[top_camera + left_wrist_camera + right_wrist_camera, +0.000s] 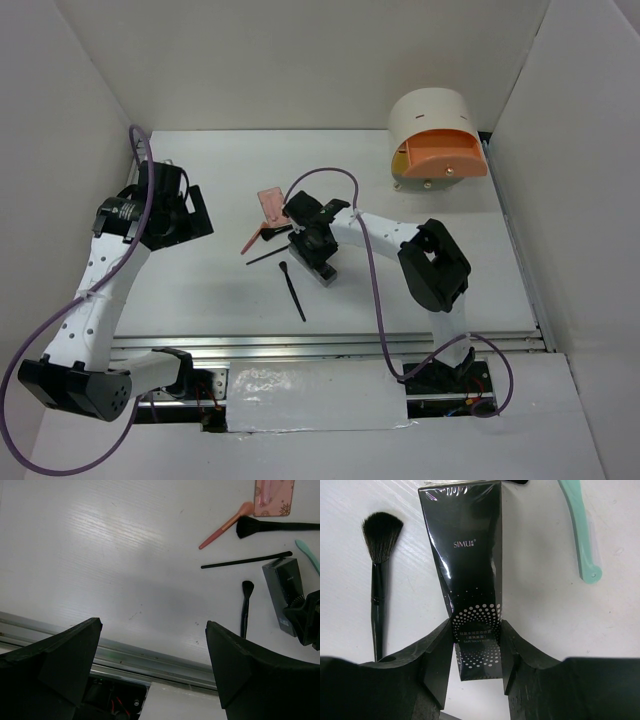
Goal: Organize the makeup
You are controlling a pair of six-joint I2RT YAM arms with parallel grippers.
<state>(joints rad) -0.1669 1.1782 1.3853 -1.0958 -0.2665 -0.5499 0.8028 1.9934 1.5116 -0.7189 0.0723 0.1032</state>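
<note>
my right gripper (476,640) is clamped across the near end of the black oblong case (465,545), a finger on each long side so it should lift straight. a black brush (379,580) lies outside one finger, a mint stick (580,530) outside the other. my left gripper (152,650) hangs wide apart, empty.

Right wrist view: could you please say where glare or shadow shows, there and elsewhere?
Right wrist view: glare streaks on the wrapped black box, print legible. Left wrist view: a soft grey shadow across the table. Top view: even light.

Left hand (152,630) spread, right hand (476,630) gripping
</note>
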